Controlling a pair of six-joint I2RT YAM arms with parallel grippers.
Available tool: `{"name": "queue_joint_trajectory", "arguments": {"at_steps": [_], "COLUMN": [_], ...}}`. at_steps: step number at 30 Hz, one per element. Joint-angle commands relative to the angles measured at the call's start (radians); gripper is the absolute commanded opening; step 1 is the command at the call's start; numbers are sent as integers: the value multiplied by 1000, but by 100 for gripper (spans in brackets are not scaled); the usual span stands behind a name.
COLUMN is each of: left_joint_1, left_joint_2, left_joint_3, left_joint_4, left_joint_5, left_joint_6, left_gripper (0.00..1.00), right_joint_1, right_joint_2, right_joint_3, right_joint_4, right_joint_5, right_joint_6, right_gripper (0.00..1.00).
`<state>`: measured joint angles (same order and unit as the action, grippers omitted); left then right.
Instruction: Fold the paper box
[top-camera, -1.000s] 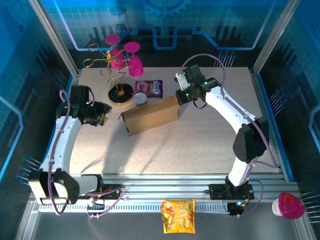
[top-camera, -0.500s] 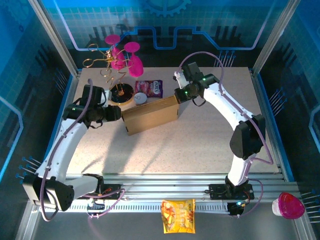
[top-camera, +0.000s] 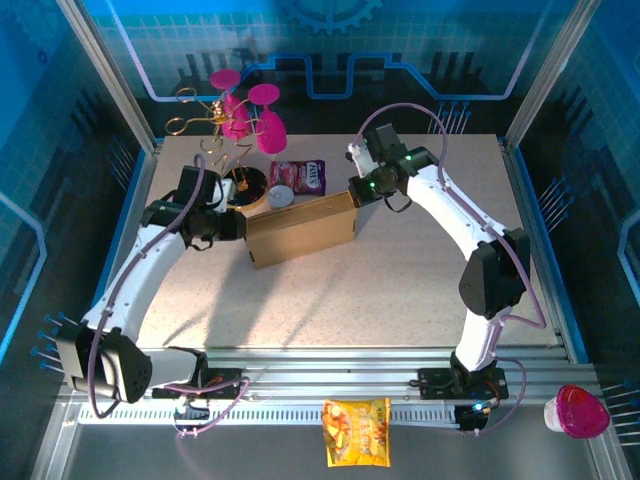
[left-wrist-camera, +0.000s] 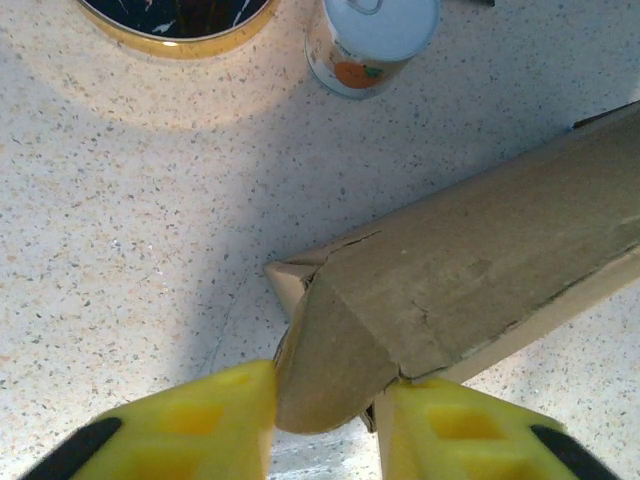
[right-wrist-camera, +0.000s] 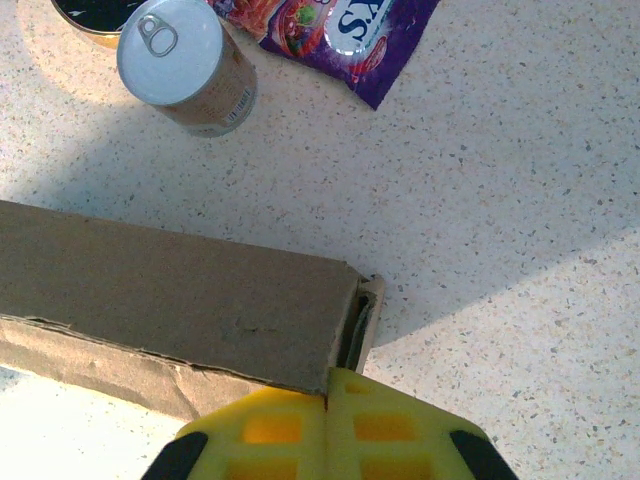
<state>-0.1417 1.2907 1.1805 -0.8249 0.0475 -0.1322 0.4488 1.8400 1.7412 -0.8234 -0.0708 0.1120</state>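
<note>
- From above: the paper box (top-camera: 300, 232) lies mid-table, closed up along its top, tilted a bit. The left gripper (top-camera: 232, 228) is at its left end and the right gripper (top-camera: 356, 190) at its right end.
- Just behind the box sit a sealed pull-tab can (top-camera: 281, 197), a purple snack packet (top-camera: 300, 177) and a black gold-rimmed disc (top-camera: 243, 187). A wire stand with pink glasses (top-camera: 240, 115) rises from the disc.
- Left wrist: the yellow fingers (left-wrist-camera: 215, 420) are spread, and the box's rounded end flap sits in the gap, touching both. I honestly can't tell if it's squeezing.
- Right wrist: the fingers (right-wrist-camera: 260, 435) are clenched together, with the box's near corner right at their seam. The can stands beyond the box, lid unopened.
</note>
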Motion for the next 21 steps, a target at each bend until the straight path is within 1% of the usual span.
{"name": "queue_joint_trajectory", "arguments": {"at_steps": [1,5,7,12,17,21], "left_joint_1": [-9,-9,-9,-9,-9,-9], "left_joint_2": [24,22,27,61,104,140], "left_joint_3": [7,18,31,82,153,195], "left_joint_4": [11,0,-15,-91,-186,-229], "left_joint_5": [-13,-16,-14,3,6,16], "left_joint_6": [0,-26,-47,-86,-120,-149], "left_gripper": [23,10,7,7,10,11], "right_joint_1": [-5,-6,-6,-5,-4,-4], "right_joint_2": [22,23,23,26,28,28], "right_joint_3": [22,25,25,24,31,31], "right_joint_4": [-39,-41,-43,-48,-58,-59], "right_joint_5": [-24,-23,-23,-27,-19,-20], "right_joint_6": [-6,-7,-8,-11,-18,-18], "right_gripper": [0,0,0,0,0,0]}}
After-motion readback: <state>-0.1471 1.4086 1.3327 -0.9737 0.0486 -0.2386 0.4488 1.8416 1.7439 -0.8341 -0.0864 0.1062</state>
